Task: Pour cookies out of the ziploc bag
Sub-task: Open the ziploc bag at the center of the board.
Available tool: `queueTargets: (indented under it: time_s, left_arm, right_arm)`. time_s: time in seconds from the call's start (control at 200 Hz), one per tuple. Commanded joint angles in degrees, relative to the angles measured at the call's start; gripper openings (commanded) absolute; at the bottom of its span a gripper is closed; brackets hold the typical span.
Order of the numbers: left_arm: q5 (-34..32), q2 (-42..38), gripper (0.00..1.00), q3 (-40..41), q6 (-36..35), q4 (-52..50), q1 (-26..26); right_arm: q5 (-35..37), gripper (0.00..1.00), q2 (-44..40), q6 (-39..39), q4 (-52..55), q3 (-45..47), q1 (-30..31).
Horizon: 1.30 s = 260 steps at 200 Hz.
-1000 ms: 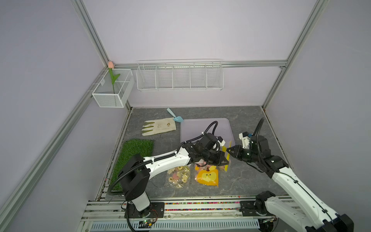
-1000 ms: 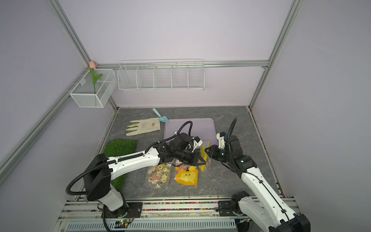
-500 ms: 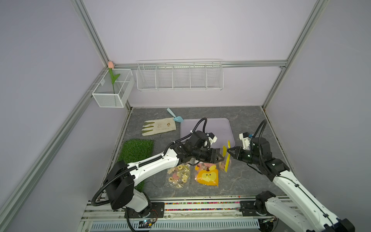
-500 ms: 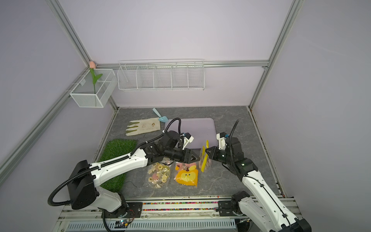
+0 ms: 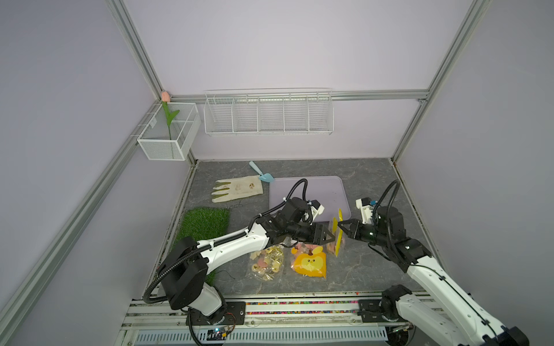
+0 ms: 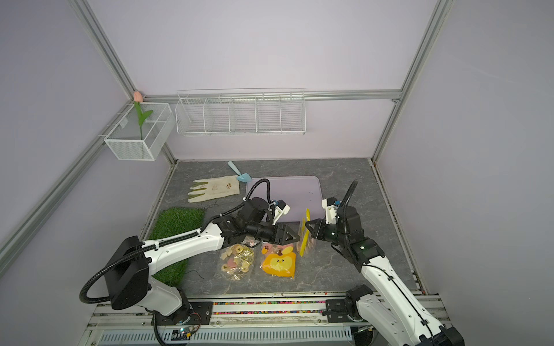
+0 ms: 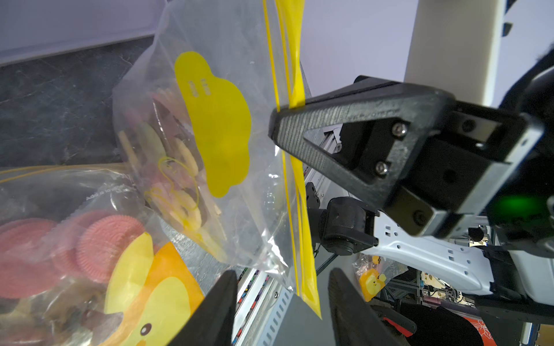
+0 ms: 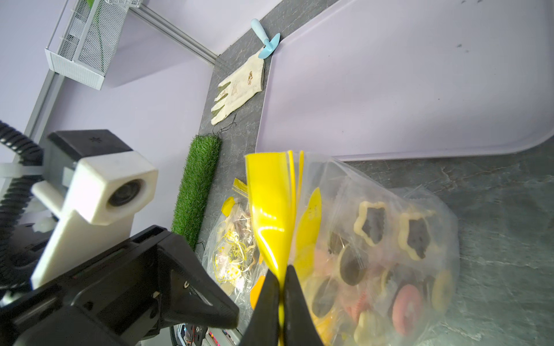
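The right gripper [image 8: 280, 271] is seen clamped tight on the yellow zip strip [image 8: 269, 209] of the ziploc bag [image 8: 389, 260], with both fingers pressed flat against the strip and no gap between them. The bag is held upright from that pinch, with its clear body hanging below the gripper and its lower end in the air above the grey tabletop [image 5: 368, 269]. The cookies [image 8: 407, 305] (pink discs, cream rings and stars, dark brown pieces) are gathered inside the bag, at the end farthest from the pinched strip. The left gripper [image 7: 281, 284] is held about half open and nothing is grasped by it. The strip's free corner is seen between its spread fingers in the left wrist view, though whether it is touched cannot be told. In both top views the two grippers are pointed tip to tip, with the bag between them. A clear bag of biscuits [image 5: 266, 263] and an orange cartoon-face bag [image 5: 310, 263] are laid flat on the tabletop just beside the left gripper, and a lilac tray [image 5: 329, 188] is set on its other side.
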State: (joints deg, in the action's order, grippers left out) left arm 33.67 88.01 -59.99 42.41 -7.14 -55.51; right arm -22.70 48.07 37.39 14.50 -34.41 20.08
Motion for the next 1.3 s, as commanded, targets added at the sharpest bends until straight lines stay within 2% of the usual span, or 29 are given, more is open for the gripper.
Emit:
queueTargets:
  time_s: [0.0, 0.53, 1.295]
  left_arm:
    - [-0.3, 0.9, 0.51, -0.2, -0.1, 1.8, -0.1]
    - [-2.2, 3.5, 0.52, -3.7, -2.1, 1.6, -1.4]
    - [-2.4, 6.1, 0.49, -4.1, -1.3, 2.9, -1.8]
  right_arm:
    - [-1.4, 0.08, -0.8, -1.4, -1.8, 1.0, 0.0]
    - [-1.1, 0.09, -1.4, -1.6, -0.8, 0.3, 0.0]
    - [-0.5, 0.1, -2.0, -1.6, -0.8, 0.9, 0.0]
